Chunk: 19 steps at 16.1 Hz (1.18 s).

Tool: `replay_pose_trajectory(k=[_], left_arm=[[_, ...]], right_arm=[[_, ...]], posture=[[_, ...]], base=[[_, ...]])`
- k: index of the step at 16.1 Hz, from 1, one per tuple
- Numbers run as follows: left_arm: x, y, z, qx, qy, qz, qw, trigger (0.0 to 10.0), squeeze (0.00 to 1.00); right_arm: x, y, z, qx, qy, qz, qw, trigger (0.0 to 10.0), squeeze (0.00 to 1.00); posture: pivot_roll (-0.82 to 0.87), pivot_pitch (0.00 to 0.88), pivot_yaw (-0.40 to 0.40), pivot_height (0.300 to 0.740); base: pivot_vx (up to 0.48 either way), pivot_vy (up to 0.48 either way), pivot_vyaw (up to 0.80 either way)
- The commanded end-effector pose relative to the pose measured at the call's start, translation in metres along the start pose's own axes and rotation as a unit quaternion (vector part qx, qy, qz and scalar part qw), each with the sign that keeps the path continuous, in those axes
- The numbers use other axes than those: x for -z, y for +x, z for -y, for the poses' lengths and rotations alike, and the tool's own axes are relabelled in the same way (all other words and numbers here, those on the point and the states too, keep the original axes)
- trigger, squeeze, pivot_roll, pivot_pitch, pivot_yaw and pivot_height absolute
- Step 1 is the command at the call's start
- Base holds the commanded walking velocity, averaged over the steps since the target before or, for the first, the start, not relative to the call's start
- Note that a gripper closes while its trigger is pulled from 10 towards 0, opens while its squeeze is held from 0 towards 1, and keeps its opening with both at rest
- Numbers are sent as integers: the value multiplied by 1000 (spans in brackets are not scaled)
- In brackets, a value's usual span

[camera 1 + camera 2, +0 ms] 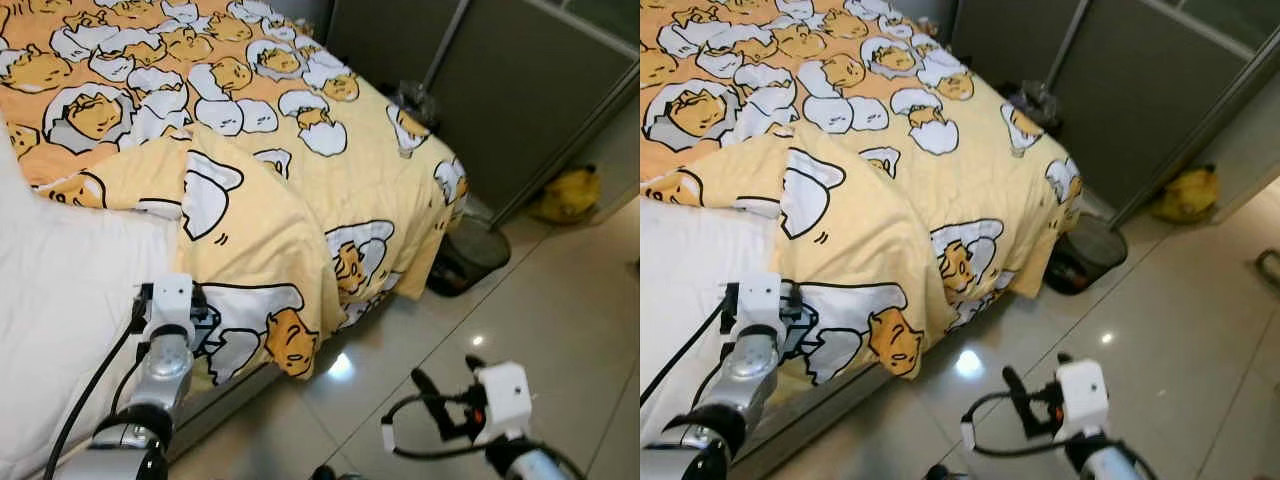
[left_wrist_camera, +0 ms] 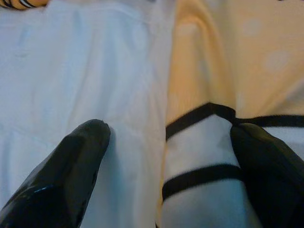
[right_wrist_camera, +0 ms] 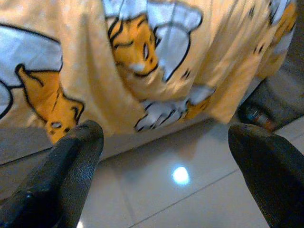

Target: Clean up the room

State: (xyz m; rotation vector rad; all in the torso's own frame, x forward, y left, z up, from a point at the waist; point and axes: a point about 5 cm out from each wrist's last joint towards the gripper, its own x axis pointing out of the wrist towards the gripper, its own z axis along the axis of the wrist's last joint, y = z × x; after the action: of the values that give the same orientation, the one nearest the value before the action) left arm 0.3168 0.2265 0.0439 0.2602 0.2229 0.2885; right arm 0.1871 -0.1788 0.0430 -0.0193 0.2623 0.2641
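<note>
White sheet (image 1: 70, 290) bare on near left of bed. Left gripper (image 2: 166, 156) spread wide over edge where yellow duvet (image 1: 260, 230) folds back, holding nothing. Duvet rumpled, corner hanging toward tile floor (image 1: 560, 320). Right gripper (image 3: 166, 156) wide, empty, low over floor. Bed-making looks barely started; yellow bag (image 1: 570, 195) far right, uncollected.
</note>
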Motion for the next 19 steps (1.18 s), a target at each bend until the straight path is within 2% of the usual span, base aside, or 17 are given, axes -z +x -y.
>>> replay_pose_trajectory(k=[1,3,4,5,6,10,12,14,16,19], left_arm=[[25,-14,11,36,25,-42,998,10000,0],[40,-18,6,29,36,-87,995,10000,0],[48,-20,0,18,23,-122,992,0,0],[48,-19,1,18,5,-131,991,0,0],[46,-18,6,29,4,-133,991,0,0],[40,-18,12,57,44,-98,993,0,0],[40,-21,15,60,72,-75,993,0,0],[42,-25,19,61,79,-62,993,0,0],[45,-29,26,75,76,-65,992,0,0],[57,-39,39,101,65,-104,987,0,0]], right_arm=[[3,-4,0,1,2,-12,1000,10000,0],[3,-3,-2,0,4,-14,1000,10000,0],[1,-1,-6,-7,6,-14,1000,10000,0],[-1,1,-9,-20,3,-14,1000,10000,0],[0,1,-5,-19,2,-17,1000,10000,0],[-1,10,2,-12,-6,-17,1000,10000,0],[-5,20,6,-7,-12,-9,1000,10000,0],[-8,30,8,4,-10,4,1000,10000,0],[-8,38,8,13,-6,8,1000,10000,0],[-4,49,6,26,1,14,1000,10000,0]], posture=[[-91,243,-162,731],[-77,259,-181,731],[-79,264,-192,731],[-76,266,-193,731],[-71,264,-193,731],[-62,204,-180,731],[-51,160,-158,731],[-39,116,-120,731],[-26,87,-92,731],[-16,29,-33,731]], base=[[0,0,0],[0,0,0],[0,0,0],[0,0,0],[0,0,0],[0,0,0],[0,0,0],[0,0,0],[0,0,0],[0,0,0]])
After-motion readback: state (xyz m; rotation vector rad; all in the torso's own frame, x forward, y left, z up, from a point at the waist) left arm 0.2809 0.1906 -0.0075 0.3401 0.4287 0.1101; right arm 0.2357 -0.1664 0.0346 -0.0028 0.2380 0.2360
